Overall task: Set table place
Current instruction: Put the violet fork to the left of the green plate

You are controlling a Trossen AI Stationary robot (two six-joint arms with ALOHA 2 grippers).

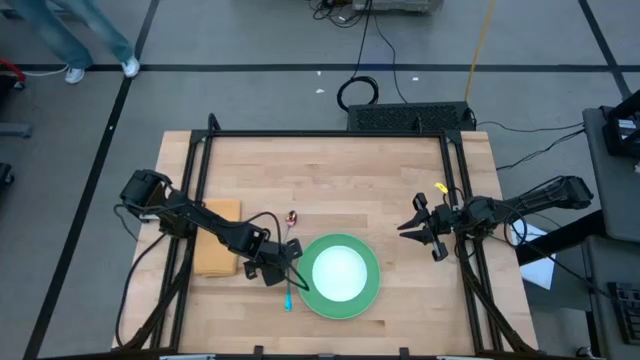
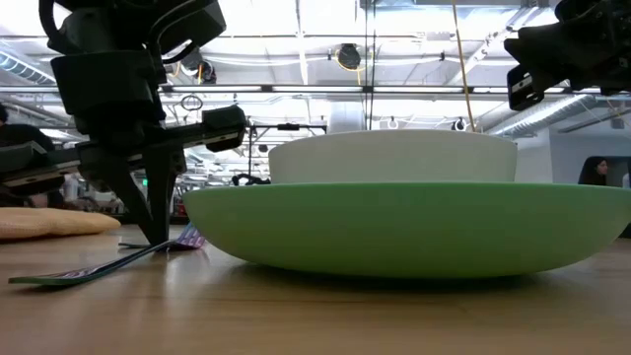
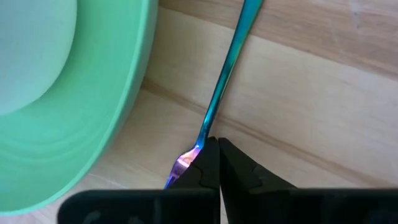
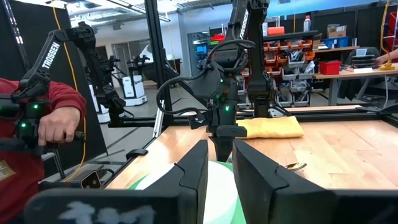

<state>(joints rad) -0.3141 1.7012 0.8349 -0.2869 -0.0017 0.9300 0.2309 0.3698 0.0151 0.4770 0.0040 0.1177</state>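
The green plate point(image 1: 372, 290) stands near the table's front edge with the white bowl point(image 1: 340, 270) in it. The blue-handled fork point(image 1: 290, 292) lies on the table just left of the plate, handle toward the near edge. My left gripper point(image 1: 283, 270) is shut, its tips down at the fork's neck point(image 3: 217, 146). The spoon point(image 1: 292, 218) lies farther back. The tan cloth point(image 1: 215, 240) lies at the left, under the left arm. My right gripper point(image 1: 412, 228) hovers open and empty right of the plate. My left gripper touches the fork at its neck point(image 3: 198, 144), where the handle meets the tines. The shut fingers point down and the outer side of one finger point(image 3: 208, 163) lies against the neck; the fork is not between the fingers. The fork lies on the table point(image 2: 89, 268).
The black frame rails point(image 1: 200, 170) run along the table's sides. In the right wrist view a person's hand with a red sleeve point(image 4: 59, 124) is beyond the table's left edge. Bare wood lies between the plate and my right gripper.
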